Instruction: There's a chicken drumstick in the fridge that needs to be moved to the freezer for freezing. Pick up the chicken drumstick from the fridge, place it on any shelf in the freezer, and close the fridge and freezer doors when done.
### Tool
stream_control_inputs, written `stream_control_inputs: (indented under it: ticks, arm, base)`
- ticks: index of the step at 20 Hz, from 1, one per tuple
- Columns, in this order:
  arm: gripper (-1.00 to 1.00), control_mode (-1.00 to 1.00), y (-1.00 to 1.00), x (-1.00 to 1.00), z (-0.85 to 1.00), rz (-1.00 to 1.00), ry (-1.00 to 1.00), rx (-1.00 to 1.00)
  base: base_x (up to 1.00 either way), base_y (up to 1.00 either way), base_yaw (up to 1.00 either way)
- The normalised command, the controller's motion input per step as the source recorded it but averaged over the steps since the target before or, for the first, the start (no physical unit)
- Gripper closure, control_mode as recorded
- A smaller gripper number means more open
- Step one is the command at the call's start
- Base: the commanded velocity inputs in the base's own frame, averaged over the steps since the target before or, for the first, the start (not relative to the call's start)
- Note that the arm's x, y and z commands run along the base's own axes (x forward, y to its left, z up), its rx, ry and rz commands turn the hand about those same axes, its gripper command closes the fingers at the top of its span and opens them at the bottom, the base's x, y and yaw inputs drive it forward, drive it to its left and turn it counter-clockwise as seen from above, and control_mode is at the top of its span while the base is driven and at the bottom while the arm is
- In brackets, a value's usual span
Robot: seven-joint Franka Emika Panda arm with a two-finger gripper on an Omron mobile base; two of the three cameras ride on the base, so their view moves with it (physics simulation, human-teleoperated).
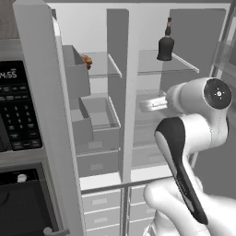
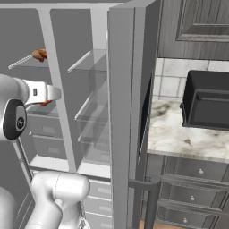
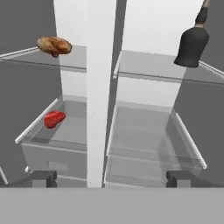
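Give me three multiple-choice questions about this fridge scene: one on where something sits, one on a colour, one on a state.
1. Where does the chicken drumstick lie?
A. on the top glass shelf of the freezer, the narrower compartment
B. beside the bottle
C. in a grey drawer

2. What colour is the small item on the shelf below the drumstick?
A. green
B. red
C. blue

3. How do the two tall grey doors stand?
A. both shut
B. both open
C. one open, one shut

Answers:
1 A: the hand view shows it on the upper shelf left of the white divider, while the dark bottle stands in the wider compartment.
2 B: it is plainly red.
3 B: both compartments are exposed, with a door swung out on each side.
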Motion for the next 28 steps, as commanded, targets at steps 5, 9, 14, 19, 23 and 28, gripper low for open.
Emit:
stream_control_inputs:
  ticks: [5,9,14,19,23,28]
  arm:
    - [-1.00,-1.00,0.00,-0.14,-0.07,0.01,0.15,0.14]
    - [-1.00,-1.00,0.00,-0.54,-0.06,0.00,0.04,0.02]
    - [-1.00,-1.00,-0.02,-0.38,-0.30,0.00,0.05,0.02]
    - [-1.00,1.00,0.00,-0.05,-0.04,0.00,0.00,0.00]
    - [-1.00,1.00,0.00,0.00,0.00,0.00,0.00,0.00]
    - [-1.00,1.00,0.00,0.00,0.00,0.00,0.00,0.00]
  base:
    - [0.00,0.00,0.00]
    - [0.00,0.00,0.00]
    - [0.00,0.00,0.00]
    - [-0.36,0.27,-0.01]
    - [-0.67,0.20,-0.04]
    - [-0.62,-0.22,-0.03]
